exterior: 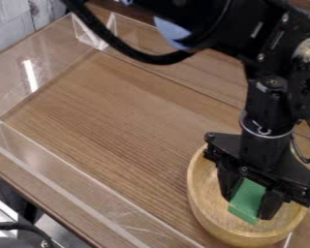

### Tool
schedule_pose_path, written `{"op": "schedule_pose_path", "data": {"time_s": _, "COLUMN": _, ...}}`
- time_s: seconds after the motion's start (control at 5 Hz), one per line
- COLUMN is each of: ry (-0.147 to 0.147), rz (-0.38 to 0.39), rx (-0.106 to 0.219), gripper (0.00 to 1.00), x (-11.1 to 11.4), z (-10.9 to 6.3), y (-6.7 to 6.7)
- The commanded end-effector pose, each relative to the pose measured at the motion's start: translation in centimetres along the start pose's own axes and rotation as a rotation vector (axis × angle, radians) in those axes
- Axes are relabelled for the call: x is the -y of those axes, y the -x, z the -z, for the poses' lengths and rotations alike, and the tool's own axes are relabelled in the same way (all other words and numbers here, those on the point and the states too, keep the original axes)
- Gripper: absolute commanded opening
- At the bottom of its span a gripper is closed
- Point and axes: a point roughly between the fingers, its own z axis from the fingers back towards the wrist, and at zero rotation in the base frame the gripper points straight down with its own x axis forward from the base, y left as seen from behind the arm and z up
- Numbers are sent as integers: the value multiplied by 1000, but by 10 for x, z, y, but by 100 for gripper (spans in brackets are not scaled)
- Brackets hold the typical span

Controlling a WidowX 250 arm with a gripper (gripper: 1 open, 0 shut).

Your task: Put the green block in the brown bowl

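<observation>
The brown bowl sits at the lower right of the wooden table, light tan with a thick rim. My gripper points straight down into it and is shut on the green block, a bright green bar held upright between the black fingers. The block's lower end is just above or on the bowl's floor; I cannot tell which. The black arm rises above the bowl and hides its far rim.
A wood-grain tabletop is ringed by a low clear plastic wall. A clear bracket stands at the far corner. The table's front edge runs along the lower left.
</observation>
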Motion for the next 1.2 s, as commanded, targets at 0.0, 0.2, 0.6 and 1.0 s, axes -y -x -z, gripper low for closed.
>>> {"op": "schedule_pose_path", "data": {"time_s": 0.0, "ry": 23, "rz": -13, "rx": 38, "gripper": 0, "x": 0, "z": -10, "y": -6}}
{"op": "schedule_pose_path", "data": {"time_s": 0.2, "ry": 25, "rz": -17, "rx": 33, "gripper": 0, "x": 0, "z": -10, "y": -5}}
{"op": "schedule_pose_path", "data": {"time_s": 0.6, "ry": 31, "rz": -24, "rx": 24, "gripper": 0, "x": 0, "z": -10, "y": -3}}
{"op": "schedule_pose_path", "data": {"time_s": 1.0, "ry": 35, "rz": -22, "rx": 29, "gripper": 100, "x": -1, "z": -8, "y": -8}}
